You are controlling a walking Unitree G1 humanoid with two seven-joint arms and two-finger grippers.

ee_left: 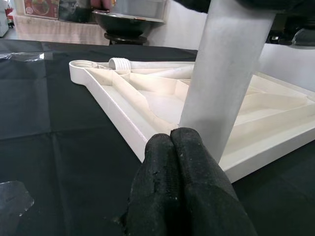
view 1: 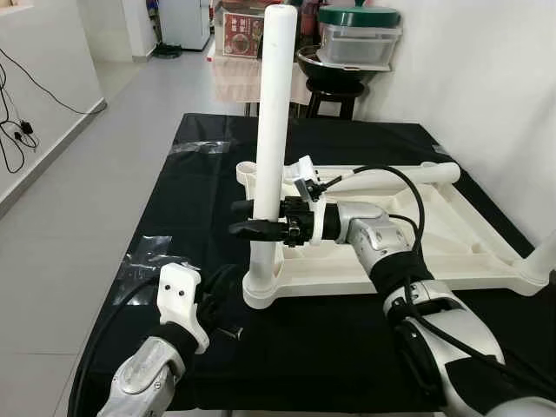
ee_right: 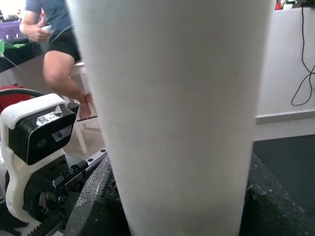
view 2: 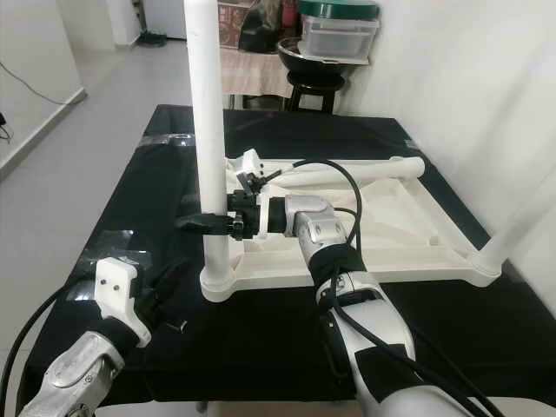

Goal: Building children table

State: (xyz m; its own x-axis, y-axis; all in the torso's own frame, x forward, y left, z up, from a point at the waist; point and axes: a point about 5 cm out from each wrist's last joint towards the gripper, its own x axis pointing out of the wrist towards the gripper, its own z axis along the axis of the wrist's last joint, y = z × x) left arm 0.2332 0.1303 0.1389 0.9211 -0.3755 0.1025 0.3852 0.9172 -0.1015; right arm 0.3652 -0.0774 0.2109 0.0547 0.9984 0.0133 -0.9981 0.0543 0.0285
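The white table top (view 1: pixel 417 248) is laid upside down on a black cloth (view 1: pixel 347 339), with one white leg (view 1: pixel 273 130) stood upright in its near corner socket. To the left of that leg, the left gripper (ee_left: pixel 172 142) is held low over the cloth just beside the corner, its black fingers pressed together on nothing. A small metal part of that gripper is seen over the cloth. The leg is clamped low down by the right gripper (view 1: pixel 261 219), one finger on each side. A second leg (view 1: pixel 400 178) is laid across the far ribs, partly hidden by cable. Right of the upright leg, a third leg (view 2: pixel 521 217) is cut off by the frame edge. A seated person (ee_right: pixel 59 39) is partly seen in the right wrist view.
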